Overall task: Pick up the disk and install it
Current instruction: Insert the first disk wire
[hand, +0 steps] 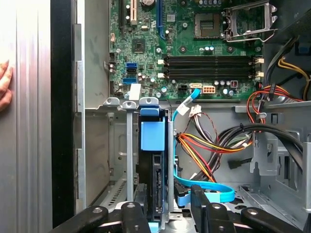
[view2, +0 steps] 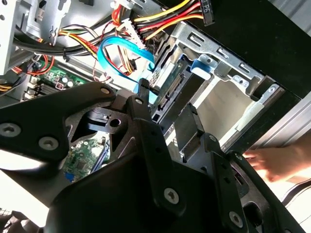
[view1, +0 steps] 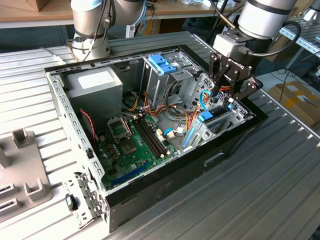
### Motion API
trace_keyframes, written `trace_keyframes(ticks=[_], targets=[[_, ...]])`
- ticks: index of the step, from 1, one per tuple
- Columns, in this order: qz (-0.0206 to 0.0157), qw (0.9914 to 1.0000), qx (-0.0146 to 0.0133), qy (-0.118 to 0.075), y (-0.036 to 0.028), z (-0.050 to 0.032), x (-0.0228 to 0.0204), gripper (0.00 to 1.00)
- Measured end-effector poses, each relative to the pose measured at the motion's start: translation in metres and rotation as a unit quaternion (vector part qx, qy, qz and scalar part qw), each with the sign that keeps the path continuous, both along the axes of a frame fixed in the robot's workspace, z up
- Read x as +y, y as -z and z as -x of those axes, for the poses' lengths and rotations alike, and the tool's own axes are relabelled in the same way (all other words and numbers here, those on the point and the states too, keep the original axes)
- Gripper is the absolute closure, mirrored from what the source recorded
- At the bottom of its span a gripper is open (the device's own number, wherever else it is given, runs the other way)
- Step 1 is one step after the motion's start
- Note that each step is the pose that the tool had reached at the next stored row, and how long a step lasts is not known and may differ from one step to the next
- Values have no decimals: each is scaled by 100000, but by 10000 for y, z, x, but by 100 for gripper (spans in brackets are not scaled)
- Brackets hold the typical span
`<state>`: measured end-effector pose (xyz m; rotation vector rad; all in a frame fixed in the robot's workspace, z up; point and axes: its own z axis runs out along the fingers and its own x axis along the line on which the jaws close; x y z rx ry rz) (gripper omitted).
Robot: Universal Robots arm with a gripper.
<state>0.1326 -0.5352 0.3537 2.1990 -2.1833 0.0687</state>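
Tight squeeze: blue flat cable loop [hand: 218, 188] and orange-yellow wires [hand: 195, 146] beside the black gripper [hand: 169, 200], grey metal rail [hand: 129, 155] opposite.

Exterior view high; both wrist views close (inside case [hand: 63, 145]).

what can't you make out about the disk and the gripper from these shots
- The disk: edge-on in the drive bay in the first wrist view; bay walls hide its label.
- How far in the disk sits: in the exterior view the gripper covers the bay's far end.
- A hand: cut off by the picture's edge in the first wrist view; what it does cannot be told.
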Motion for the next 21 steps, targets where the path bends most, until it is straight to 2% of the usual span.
trace_keyframes(ticks=[8, 10, 11, 14, 21], targets=[[11, 100000, 0, 0, 0, 0, 0, 51], [12, 100000, 1, -1, 0, 0, 0, 66], [15, 100000, 1, 1, 0, 0, 0, 66], [15, 100000, 1, 0, 0, 0, 0, 84], [21, 100000, 1, -1, 0, 3, 0, 84]])
